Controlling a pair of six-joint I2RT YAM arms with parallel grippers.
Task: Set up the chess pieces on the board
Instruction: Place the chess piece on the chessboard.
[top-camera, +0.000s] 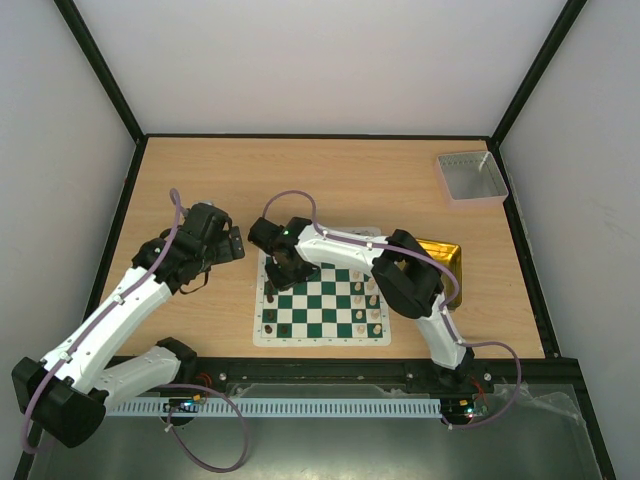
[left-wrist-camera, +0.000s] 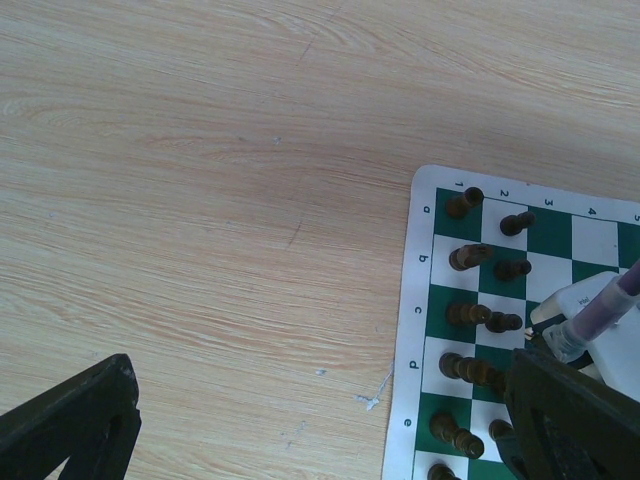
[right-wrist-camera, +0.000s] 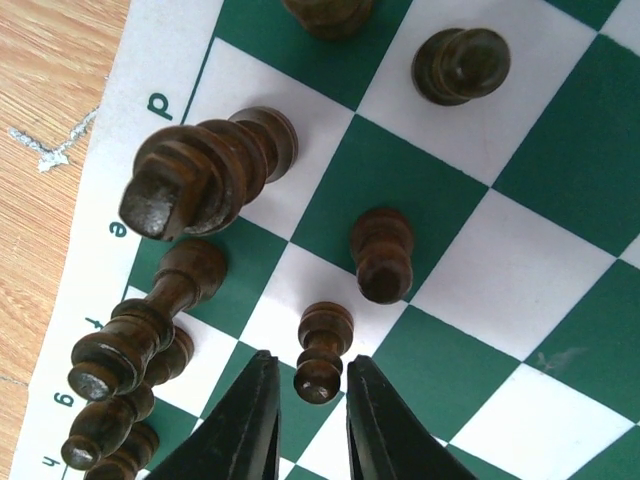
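Well, yellow tray (top-camera: 450, 256) is half hidden behind the right arm (top-camera: 420, 285), contents unclear. Right gripper (right-wrist-camera: 312, 420) barely parted around a black pawn (right-wrist-camera: 322, 350), left gripper (left-wrist-camera: 320, 425) wide open.

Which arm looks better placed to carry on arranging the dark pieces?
Right. The right gripper sits low over the board among the dark pieces, fingers either side of a standing pawn. The left gripper hangs open over bare table beside the board, farther from any piece.
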